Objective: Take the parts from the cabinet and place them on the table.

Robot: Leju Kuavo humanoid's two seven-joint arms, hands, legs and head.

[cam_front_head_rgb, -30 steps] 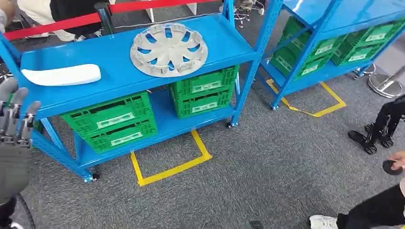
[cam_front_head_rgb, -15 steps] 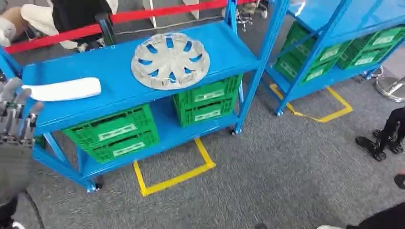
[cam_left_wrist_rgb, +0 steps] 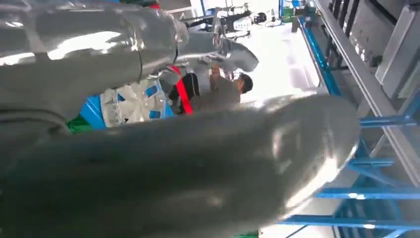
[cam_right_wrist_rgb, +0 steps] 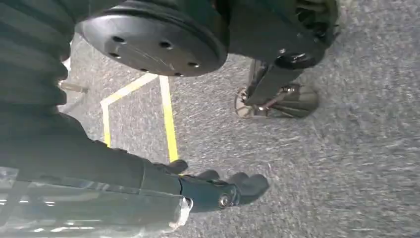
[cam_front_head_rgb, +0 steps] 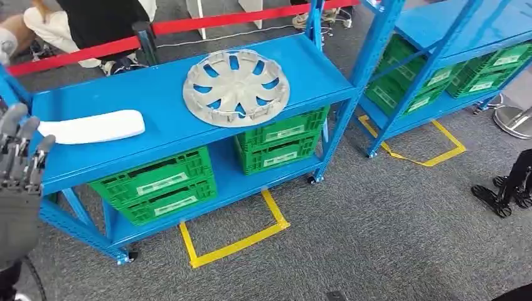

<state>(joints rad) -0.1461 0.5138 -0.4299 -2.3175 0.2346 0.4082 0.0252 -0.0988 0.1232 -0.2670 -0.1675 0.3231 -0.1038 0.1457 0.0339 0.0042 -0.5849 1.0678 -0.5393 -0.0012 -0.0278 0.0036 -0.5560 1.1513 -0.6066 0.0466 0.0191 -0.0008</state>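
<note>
Parts lie on the top shelf of the blue cabinet (cam_front_head_rgb: 188, 135) in the head view: a grey wheel cover (cam_front_head_rgb: 236, 87) flat near its middle and a white curved panel (cam_front_head_rgb: 93, 127) well apart toward the left end, with green crates (cam_front_head_rgb: 157, 182) on the shelf below and the left hand (cam_front_head_rgb: 19, 182) raised at the picture's left edge, fingers (cam_front_head_rgb: 28, 135) straight, slightly apart and holding nothing. From the left wrist, blurred silver arm covers fill most of the picture, the wheel cover showing pale behind them. From the right wrist, the right hand (cam_right_wrist_rgb: 218, 191) hangs over grey carpet (cam_right_wrist_rgb: 346, 148) marked with yellow tape (cam_right_wrist_rgb: 168, 119), its dark fingers (cam_right_wrist_rgb: 247, 183) lightly curled and empty.
</note>
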